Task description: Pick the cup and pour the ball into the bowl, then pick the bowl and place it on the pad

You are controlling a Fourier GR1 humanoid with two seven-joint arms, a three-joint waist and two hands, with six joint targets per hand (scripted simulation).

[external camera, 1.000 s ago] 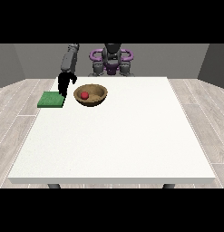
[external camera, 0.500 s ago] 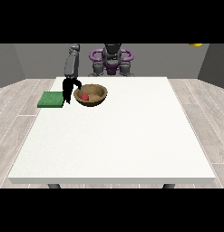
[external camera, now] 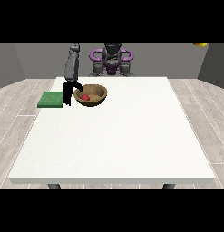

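The brown bowl [external camera: 90,95] sat on the white worktop [external camera: 118,136] with the red ball [external camera: 85,97] inside it. Just beside it toward the green pad [external camera: 51,99], the hand at the view's left [external camera: 68,90] was at its rim.

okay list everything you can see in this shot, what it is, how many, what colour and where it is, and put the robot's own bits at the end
table: one, white, fills the middle of the view
bowl: one, brown, on the table's far left part
ball: one, red, inside the bowl
pad: one, green, flat at the table's far left edge, left of the bowl
yellow thing: one, top right corner, mostly cut off, cannot tell what it is
cup: none in view
floor: light wood planks, around the table
robot body: one, grey and purple, behind the table's far edge
arm: one, grey, reaching down at the view's left
hand at the view's left: one, black, between pad and bowl, at the bowl's left rim
other hand: not in view
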